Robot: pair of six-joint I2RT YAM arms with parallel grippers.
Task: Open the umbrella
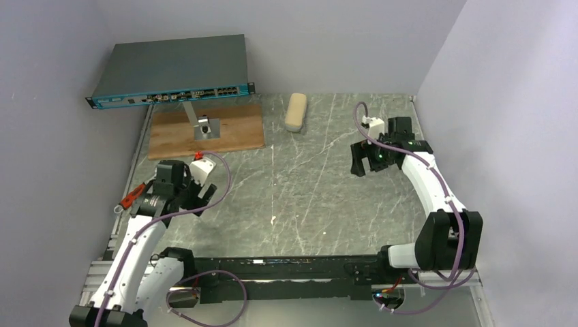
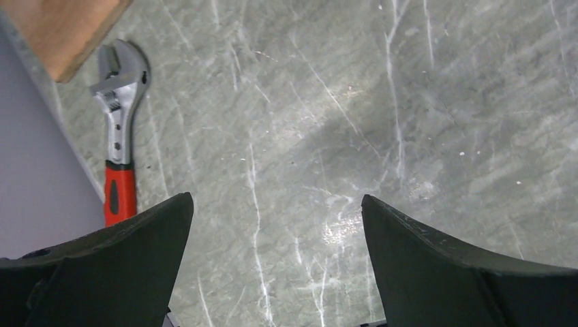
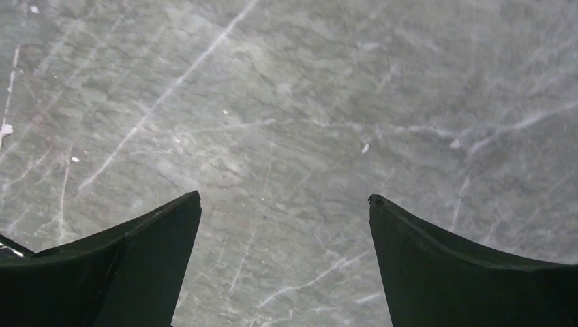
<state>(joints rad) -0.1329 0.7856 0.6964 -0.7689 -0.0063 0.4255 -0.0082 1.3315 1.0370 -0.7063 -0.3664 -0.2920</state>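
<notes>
The umbrella [image 1: 296,112] lies bundled shut, a cream oblong, near the table's far edge

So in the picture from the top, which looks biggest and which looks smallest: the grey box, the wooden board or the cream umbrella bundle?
1. grey box: looks largest, though it may sit higher and so nearer the camera.
2. wooden board: clearly next.
3. umbrella: smallest by far.
</notes>
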